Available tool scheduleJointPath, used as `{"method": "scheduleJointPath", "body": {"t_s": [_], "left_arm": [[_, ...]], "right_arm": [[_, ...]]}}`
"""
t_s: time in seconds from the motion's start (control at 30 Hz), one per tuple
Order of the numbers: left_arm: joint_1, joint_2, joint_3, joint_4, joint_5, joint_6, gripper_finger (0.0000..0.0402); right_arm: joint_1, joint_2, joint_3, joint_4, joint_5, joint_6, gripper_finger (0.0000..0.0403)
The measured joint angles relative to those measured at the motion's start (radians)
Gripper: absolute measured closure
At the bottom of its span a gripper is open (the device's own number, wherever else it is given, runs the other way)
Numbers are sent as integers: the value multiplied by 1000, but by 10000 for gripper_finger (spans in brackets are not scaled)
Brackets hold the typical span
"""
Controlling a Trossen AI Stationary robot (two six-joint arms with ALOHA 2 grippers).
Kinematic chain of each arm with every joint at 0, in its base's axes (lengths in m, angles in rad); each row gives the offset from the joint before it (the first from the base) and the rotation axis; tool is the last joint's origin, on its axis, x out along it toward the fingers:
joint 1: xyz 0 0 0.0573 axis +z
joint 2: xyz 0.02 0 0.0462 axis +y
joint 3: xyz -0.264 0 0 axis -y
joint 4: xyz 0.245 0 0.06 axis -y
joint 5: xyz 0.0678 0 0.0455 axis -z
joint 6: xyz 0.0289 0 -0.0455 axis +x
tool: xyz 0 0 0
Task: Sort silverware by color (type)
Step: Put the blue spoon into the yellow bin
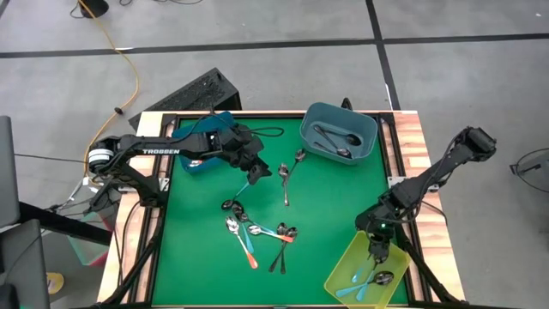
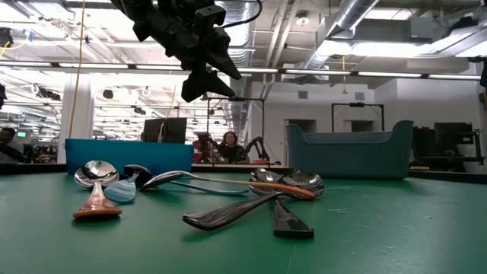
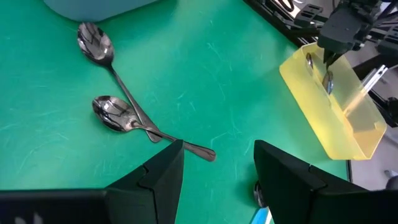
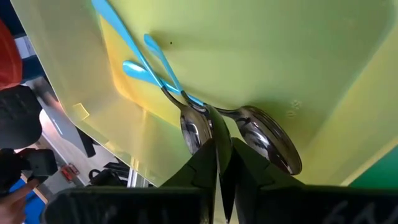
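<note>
**Left arm is lining up the next spoon**

The left gripper (image 1: 257, 172) is hovering partly open; loose spoons (image 1: 249, 233) are lying just below, handles fanned. The right gripper (image 1: 377, 251) is hanging nearly closed on a spoon's bowl, over blue-handled spoons (image 4: 186, 106) in the yellow bin (image 1: 343, 273).

You have three bins: a blue bin (image 1: 193, 163), a grey-blue bin (image 1: 313, 120) and a yellow bin (image 1: 347, 266). The yellow one holds two blue-handled spoons (image 4: 134, 46), and the grey-blue one holds two dark spoons (image 1: 336, 142). Two plain metal spoons (image 1: 286, 184) lie apart on the desk (image 1: 343, 197). The spoon cluster (image 1: 253, 232) overlaps too much to count exactly.
</note>
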Motion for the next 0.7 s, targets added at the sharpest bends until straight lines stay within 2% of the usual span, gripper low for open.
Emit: {"method": "scheduleJointPath", "body": {"t_s": [0.43, 0.7], "left_arm": [[0, 0, 0, 0, -4, 0, 223], [0, 0, 0, 0, -5, 0, 223]], "right_arm": [[0, 0, 0, 0, 1, 0, 341], [0, 0, 0, 3, 1, 1, 309]]}}
